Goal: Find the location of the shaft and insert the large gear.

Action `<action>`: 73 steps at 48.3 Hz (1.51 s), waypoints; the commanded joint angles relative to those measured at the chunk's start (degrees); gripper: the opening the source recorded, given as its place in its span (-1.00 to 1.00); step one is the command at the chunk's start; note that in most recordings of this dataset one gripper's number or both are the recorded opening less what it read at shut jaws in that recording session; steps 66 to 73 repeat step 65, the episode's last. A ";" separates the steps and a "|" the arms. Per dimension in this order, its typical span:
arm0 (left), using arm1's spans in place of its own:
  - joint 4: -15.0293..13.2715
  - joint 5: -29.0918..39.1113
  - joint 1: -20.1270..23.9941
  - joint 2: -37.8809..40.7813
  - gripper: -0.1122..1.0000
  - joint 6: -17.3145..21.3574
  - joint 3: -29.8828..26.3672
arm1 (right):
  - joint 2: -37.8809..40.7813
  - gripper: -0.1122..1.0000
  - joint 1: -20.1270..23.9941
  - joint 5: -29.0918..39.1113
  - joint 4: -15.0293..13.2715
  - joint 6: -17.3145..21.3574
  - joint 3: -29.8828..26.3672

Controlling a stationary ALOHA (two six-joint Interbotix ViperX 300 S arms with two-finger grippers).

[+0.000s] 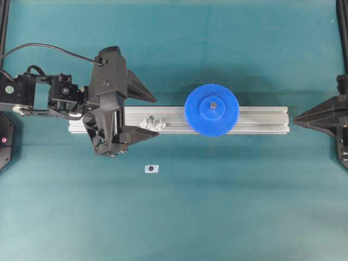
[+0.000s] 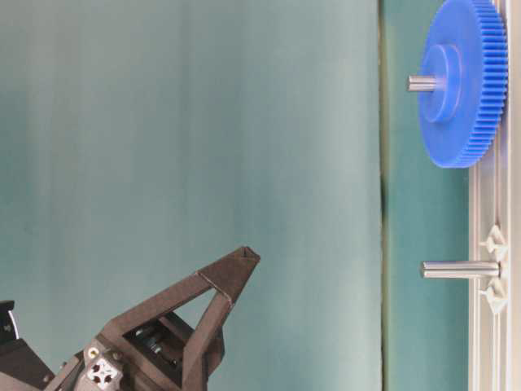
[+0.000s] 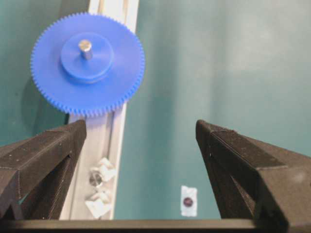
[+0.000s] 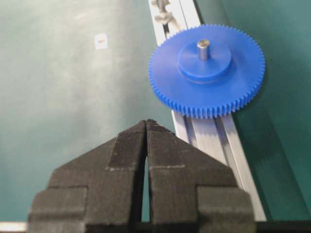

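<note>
The large gear (image 1: 211, 109), a bright blue toothed disc, lies flat on the aluminium rail (image 1: 261, 120). The shaft (image 1: 213, 103) pokes its grey tip up through the raised hub; in the side view the gear (image 2: 462, 81) sits low on the shaft (image 2: 423, 82). My left gripper (image 1: 156, 116) is open to the left of the gear, its fingers high above the rail with nothing between them. The left wrist view shows the gear (image 3: 87, 63) well ahead of that gripper (image 3: 141, 125). My right gripper (image 1: 294, 118) is shut and empty just past the rail's right end, with the gear (image 4: 207, 70) ahead of it (image 4: 146, 121).
A second bare metal pin (image 1: 153, 120) with white translucent brackets stands on the rail well below the left fingertips, seen also as the pin (image 3: 95, 179) in the left wrist view. A small white tag with a dark dot (image 1: 151, 168) lies on the teal mat in front of the rail.
</note>
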 commanded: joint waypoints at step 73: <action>0.18 -0.44 -0.26 -0.62 0.89 -0.18 -0.09 | -0.26 -0.76 -0.09 -1.14 -0.09 0.53 -0.44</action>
